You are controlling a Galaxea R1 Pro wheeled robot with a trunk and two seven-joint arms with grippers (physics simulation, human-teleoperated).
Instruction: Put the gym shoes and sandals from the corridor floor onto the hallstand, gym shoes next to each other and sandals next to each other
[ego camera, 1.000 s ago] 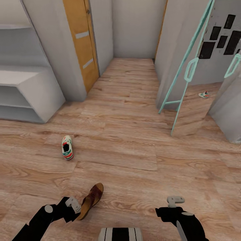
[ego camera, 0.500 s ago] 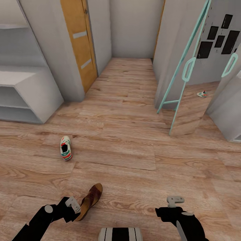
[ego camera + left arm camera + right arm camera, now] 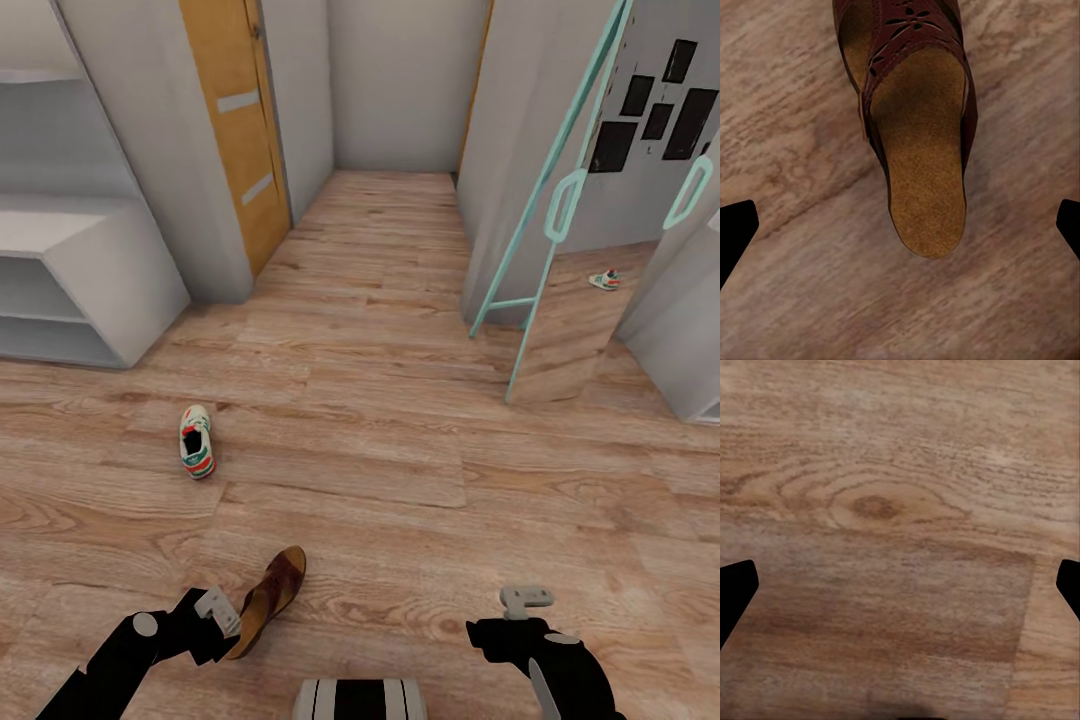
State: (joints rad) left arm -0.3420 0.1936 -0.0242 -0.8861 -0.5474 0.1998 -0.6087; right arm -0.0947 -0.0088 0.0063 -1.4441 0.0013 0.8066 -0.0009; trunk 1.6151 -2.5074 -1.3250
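The left gripper (image 3: 218,607) is hanging low at the near left of the head view, its fingers spread wide and gripping nothing; in the left wrist view the two dark fingertips (image 3: 736,229) are sitting at opposite edges with the heel end of a brown sandal (image 3: 916,127) lying between and beyond them, untouched. The right gripper (image 3: 524,600) is hovering at the near right, likewise wide open and empty, with its wrist camera looking down on bare corridor floor (image 3: 900,547). That sandal (image 3: 270,598) is resting flat on the planks just beside the left gripper, its toe pointing away to the far right. One gym shoe (image 3: 196,441) is lying farther off to the left, well apart from the sandal. A small white and red shape far to the right is the reflection of a gym shoe in a teal-framed mirror. The hallstand (image 3: 70,270) is standing at the far left, and the part of its shelves in view is carrying no footwear, so the task is judged to be at its start: no shoe is yet placed, and a grasp of the sandal appears to be the step in hand. The second sandal cannot be located. The floor (image 3: 400,440) is light wood-grain plank, running past an orange door (image 3: 240,130) between grey walls.
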